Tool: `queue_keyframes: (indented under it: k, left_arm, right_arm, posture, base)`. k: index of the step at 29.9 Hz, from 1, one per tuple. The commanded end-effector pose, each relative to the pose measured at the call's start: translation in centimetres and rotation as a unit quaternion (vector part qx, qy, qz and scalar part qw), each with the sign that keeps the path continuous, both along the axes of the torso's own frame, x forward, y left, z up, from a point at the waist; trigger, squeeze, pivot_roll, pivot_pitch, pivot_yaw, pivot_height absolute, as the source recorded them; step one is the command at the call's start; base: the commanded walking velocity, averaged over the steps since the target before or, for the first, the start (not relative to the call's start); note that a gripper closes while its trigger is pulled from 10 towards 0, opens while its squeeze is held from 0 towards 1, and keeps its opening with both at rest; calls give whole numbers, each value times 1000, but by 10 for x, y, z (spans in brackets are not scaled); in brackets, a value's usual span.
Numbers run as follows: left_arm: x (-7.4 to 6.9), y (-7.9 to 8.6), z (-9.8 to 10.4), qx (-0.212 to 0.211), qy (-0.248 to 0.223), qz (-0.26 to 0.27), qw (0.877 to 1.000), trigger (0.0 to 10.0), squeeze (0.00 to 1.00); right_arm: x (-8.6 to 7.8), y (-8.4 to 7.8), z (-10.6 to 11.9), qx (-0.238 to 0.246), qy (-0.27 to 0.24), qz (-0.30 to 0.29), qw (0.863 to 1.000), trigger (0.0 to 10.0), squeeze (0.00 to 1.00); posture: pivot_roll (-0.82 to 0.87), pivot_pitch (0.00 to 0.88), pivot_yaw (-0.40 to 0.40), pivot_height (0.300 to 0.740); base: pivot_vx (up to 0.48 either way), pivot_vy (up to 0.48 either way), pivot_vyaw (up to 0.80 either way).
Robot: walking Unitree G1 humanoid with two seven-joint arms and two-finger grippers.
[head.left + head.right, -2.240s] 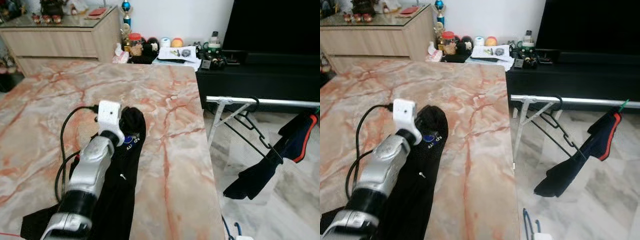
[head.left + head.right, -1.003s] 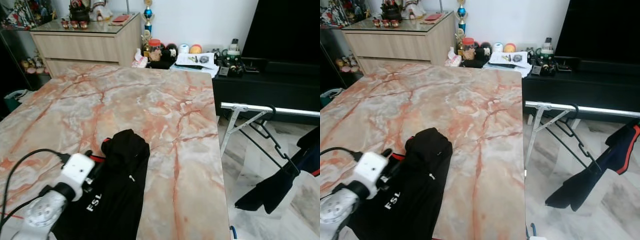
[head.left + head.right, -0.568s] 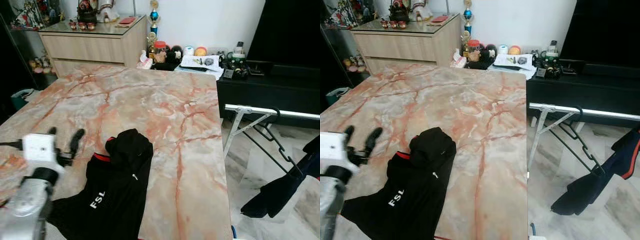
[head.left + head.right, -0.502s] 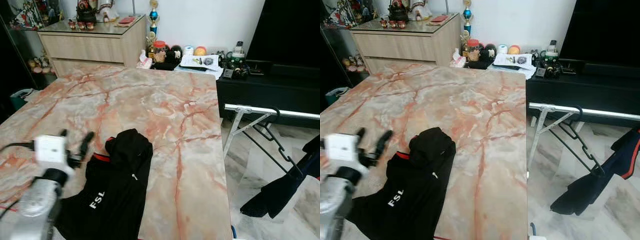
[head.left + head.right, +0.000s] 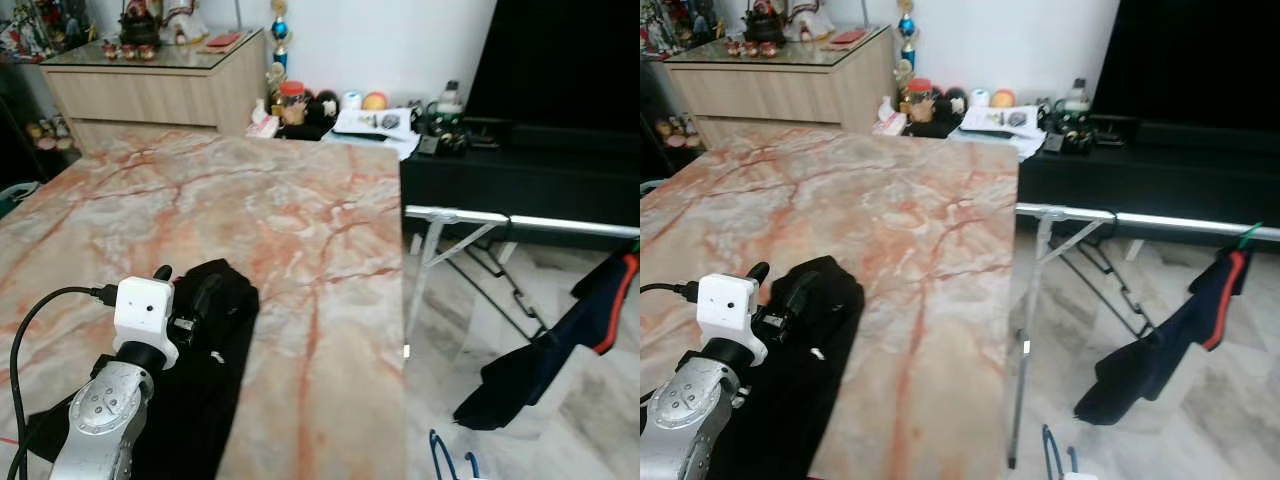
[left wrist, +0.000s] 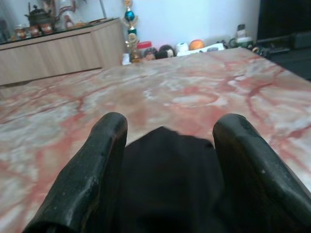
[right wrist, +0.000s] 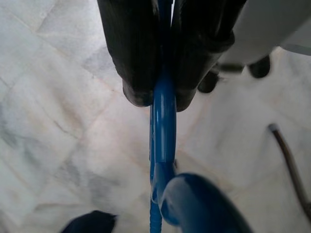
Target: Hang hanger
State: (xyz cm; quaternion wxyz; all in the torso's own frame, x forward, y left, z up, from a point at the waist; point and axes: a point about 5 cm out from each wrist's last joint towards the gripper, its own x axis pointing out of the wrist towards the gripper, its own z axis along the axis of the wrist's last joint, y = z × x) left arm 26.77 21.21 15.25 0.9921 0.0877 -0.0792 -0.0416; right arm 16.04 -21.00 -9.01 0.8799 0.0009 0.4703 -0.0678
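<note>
Hanger: our right gripper (image 7: pixel 163 99) pinches the blue hanger (image 7: pixel 164 141) low over the pale floor (image 7: pixel 58 97); its bar runs straight out from the fingertips.
Left gripper (image 6: pixel 167 141): spread wide, low over the black garment (image 5: pixel 205 370) on the marble table (image 5: pixel 300 210).
Room: open floor beside the table edge.
Nearby: drying rack (image 5: pixel 520 222) carrying a dark garment (image 5: pixel 545 360).

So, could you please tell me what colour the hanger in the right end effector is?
Blue. The hanger shows best in the right wrist view.
</note>
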Motion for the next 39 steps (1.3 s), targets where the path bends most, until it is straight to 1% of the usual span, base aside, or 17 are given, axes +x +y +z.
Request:
queue_keyframes:
  k: [1,5,22,28,32,33,35,36,37,39]
  left_arm:
    - [1,-1,1,8,-3,-4,1000,10000,0]
    - [1,-2,2,7,-5,-4,1000,10000,0]
    - [1,-2,-1,6,-2,-2,1000,10000,0]
    - [0,-3,-3,8,1,-5,1000,10000,0]
    - [-1,-6,-9,10,13,-13,1000,10000,0]
    - [-1,-6,-12,8,17,-14,1000,10000,0]
    - [-2,-8,-33,15,64,-26,997,10000,0]
    - [-2,-8,-33,15,64,-26,997,10000,0]
    - [-4,-5,-50,15,103,-24,994,10000,0]
    - [-6,-2,-67,13,137,-27,990,10000,0]
  right_arm:
    - [-2,2,-1,9,1,-11,1000,10000,0]
    - [-1,2,-1,9,-2,-11,1000,10000,0]
    - [1,6,-1,10,-1,-1,1000,10000,0]
    - [1,6,-1,10,-2,-1,1000,10000,0]
    - [1,6,-1,10,-2,-2,1000,10000,0]
    - [0,6,-1,9,-1,-1,1000,10000,0]
    - [1,6,-1,9,-1,-1,1000,10000,0]
    - [1,6,-1,9,-1,-1,1000,10000,0]
    - [1,7,-1,10,-2,-1,1000,10000,0]
    - [1,7,-1,10,-2,-3,1000,10000,0]
  posture:
    - [80,42,11,740]
    - [80,42,11,740]
    - [78,43,10,740]
    - [76,44,10,740]
    - [76,44,11,740]
    - [76,44,11,740]
    - [78,42,10,740]
    - [78,42,10,740]
    - [76,42,11,740]
    - [76,42,11,740]
  base:
    - [0,-337,0]
    - [0,-347,0]
    - [0,-480,0]
    - [0,-436,0]
    - [0,-480,0]
    - [0,-480,0]
    - [0,-309,0]
    - [0,-300,0]
    - [0,0,0]
    - [0,0,0]
